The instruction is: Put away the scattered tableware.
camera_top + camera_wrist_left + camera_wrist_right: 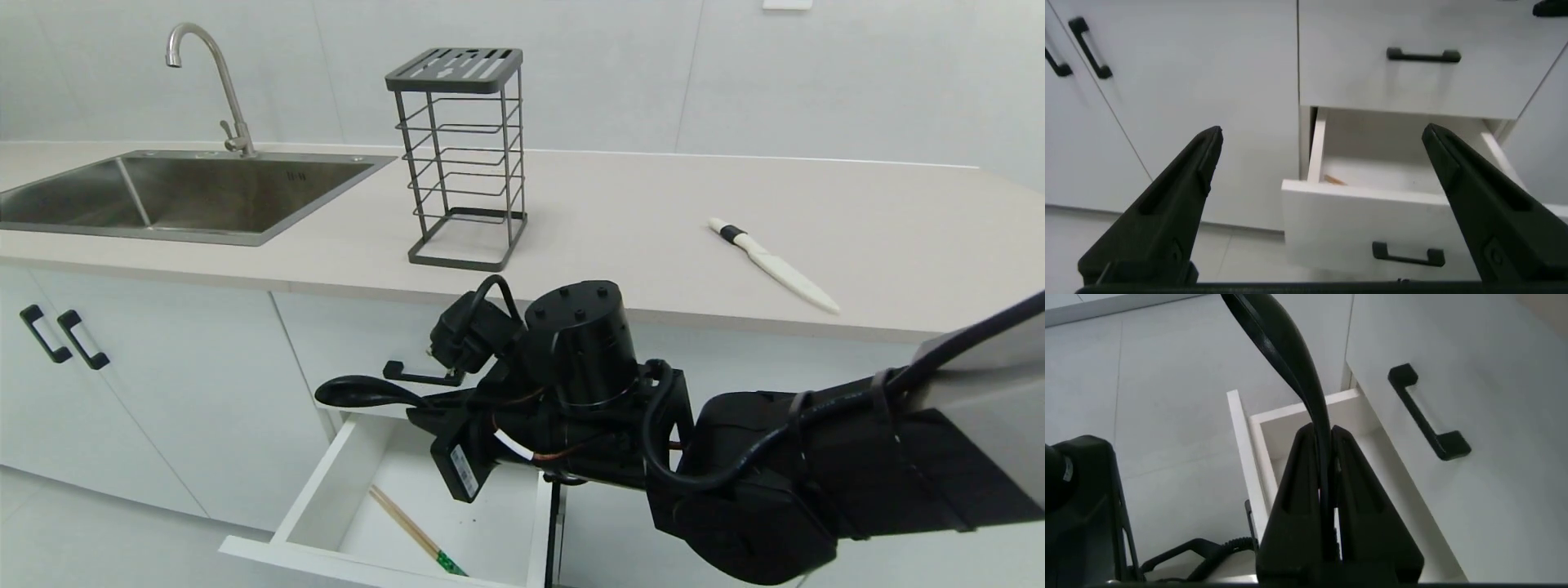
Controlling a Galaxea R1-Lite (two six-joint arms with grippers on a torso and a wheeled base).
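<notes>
One long black plastic spoon (1282,343), likely light, stiff and slick: right claw (1324,437) is pinching its handle, closed tight around it.

The spoon (363,392) and right pincer (1328,445) are black, the drawer (318,478) white, the chopsticks (412,529) tan with green patterned ends, the knife (774,265) cream-white with a black band, the wire rack (461,155) dark grey, and the tabletop (653,220) pale beige.

Rack (461,159) right of sink (204,192), knife (771,263) farther right, chopsticks (412,529) in drawer (326,559)
</notes>
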